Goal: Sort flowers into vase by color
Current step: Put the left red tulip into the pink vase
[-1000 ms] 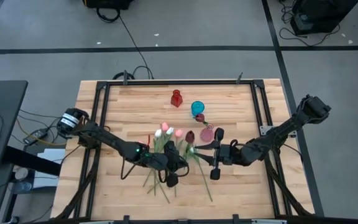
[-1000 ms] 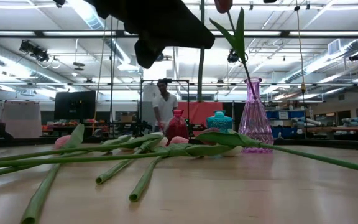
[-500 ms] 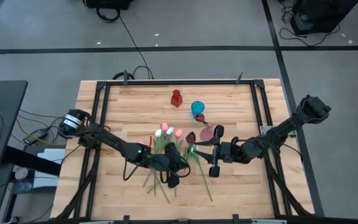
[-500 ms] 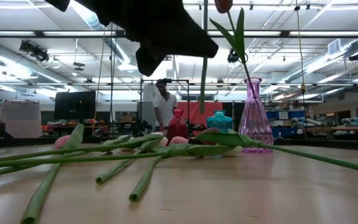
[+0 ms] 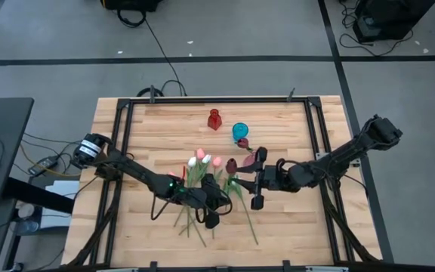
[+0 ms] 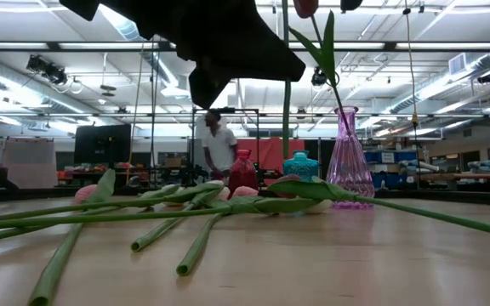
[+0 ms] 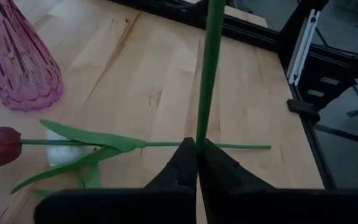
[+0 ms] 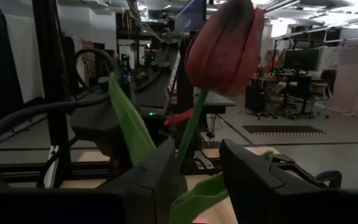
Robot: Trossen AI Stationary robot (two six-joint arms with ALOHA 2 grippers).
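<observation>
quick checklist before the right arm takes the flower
1. left gripper shut on green stem: ok
2. maroon tulip has its stalk between the right gripper fingers: ok
3. right gripper closed on that stalk: not ok, it is open
4. both grippers on the same flower: ok
5. pink vase upright on the table: ok

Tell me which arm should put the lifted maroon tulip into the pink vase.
Probably right: its open end effector straddles the tulip stem beside the pink vase. The left end effector only pinches the lower stem.
</observation>
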